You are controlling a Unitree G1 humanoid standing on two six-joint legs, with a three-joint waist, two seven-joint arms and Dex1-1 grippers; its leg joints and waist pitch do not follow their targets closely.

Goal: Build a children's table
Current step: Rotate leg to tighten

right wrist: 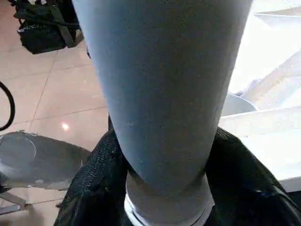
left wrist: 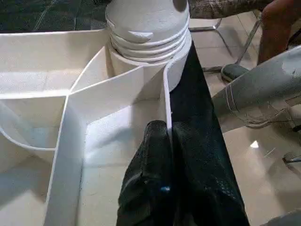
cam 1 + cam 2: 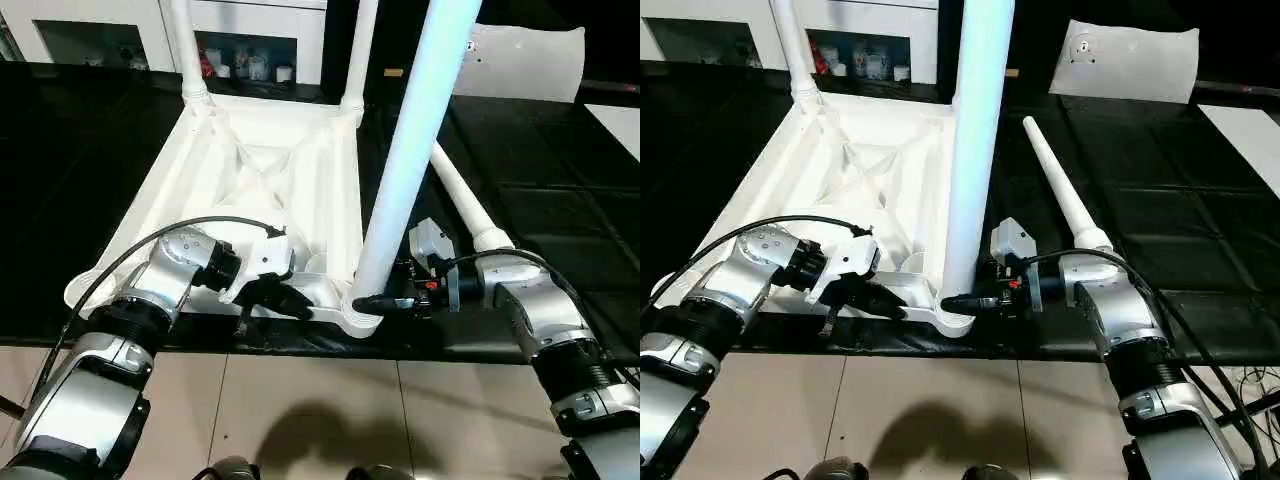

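Observation:
The white tabletop [image 3: 250,165] lies upside down on the black surface, ribs up. Two legs [image 3: 187,50] stand in its far corner sockets. A third leg [image 3: 415,150] stands upright in the near right socket [image 3: 362,320]. My right gripper [image 3: 376,303] is shut on this leg's base, one black finger on each side [image 1: 101,165]. A fourth leg [image 3: 1060,190] lies loose on the black surface, right of the tabletop. My left gripper [image 3: 275,298] is shut on the tabletop's near rim, its fingers [image 2: 155,155] pinching the thin wall.
The black surface ends just under the tabletop's near rim, with tile floor [image 3: 300,410] below. A flat white sheet [image 3: 1130,60] lies at the back right and white cabinets [image 3: 100,30] stand behind. A person's leg [image 2: 277,28] and a black bag [image 1: 42,28] are on the floor.

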